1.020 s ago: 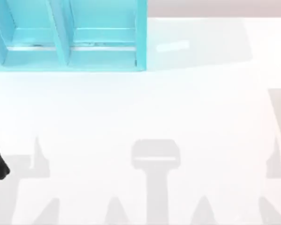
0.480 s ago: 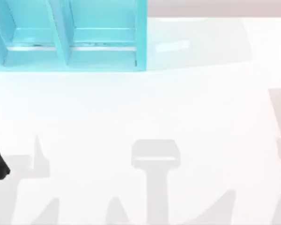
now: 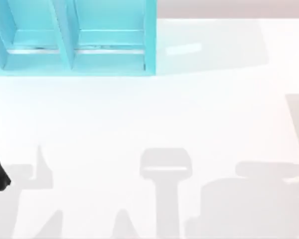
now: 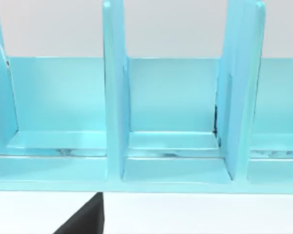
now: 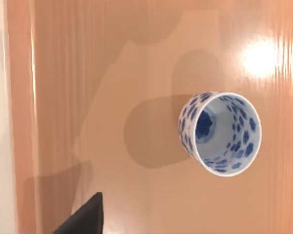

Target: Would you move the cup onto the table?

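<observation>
Our right wrist view shows the cup (image 5: 219,133) upright on an orange-brown glossy surface (image 5: 112,73); we cannot tell either end effector's state.

Cup (image 5: 219,133): white, blue speckles inside and out, on glossy orange-brown wood-grain surface (image 5: 112,73). Table (image 3: 139,114): plain glossy white. Shelf unit (image 3: 74,40): teal-blue.
</observation>
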Controlling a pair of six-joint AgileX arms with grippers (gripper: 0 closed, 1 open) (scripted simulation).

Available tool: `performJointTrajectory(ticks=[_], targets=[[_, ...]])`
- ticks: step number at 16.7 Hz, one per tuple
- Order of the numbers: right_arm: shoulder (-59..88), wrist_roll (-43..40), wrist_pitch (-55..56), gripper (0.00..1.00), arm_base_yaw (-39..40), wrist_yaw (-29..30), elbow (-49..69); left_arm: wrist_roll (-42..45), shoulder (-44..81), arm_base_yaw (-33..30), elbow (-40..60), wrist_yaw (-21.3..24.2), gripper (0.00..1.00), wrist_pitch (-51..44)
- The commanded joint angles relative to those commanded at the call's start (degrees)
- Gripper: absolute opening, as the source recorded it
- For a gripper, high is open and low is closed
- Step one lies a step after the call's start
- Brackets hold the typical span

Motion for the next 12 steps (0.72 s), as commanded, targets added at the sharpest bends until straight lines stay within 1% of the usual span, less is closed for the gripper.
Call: performJointTrajectory(ticks=[3, 6, 8, 12], targets=[[13.22, -3.49, -8.72, 1.00, -3.53, -0.02, 11.58, 0.00, 0.00, 0.00, 0.00, 0.00, 1.00, 0.00], [21.25, -5.79, -14.53, 1.00, -5.83, -0.02, 18.93, 0.00, 0.00, 0.00, 0.00, 0.00, 1.00, 0.00], [23.58, -6.48, -16.18, 1.00, -6.56, 0.01, 20.89, 0.00, 0.00, 0.00, 0.00, 0.00, 1.00, 0.00], [23.85, -6.56, -16.37, 1.00, -6.65, 0.02, 21.10, 0.00, 0.00, 0.00, 0.00, 0.00, 1.00, 0.00]])
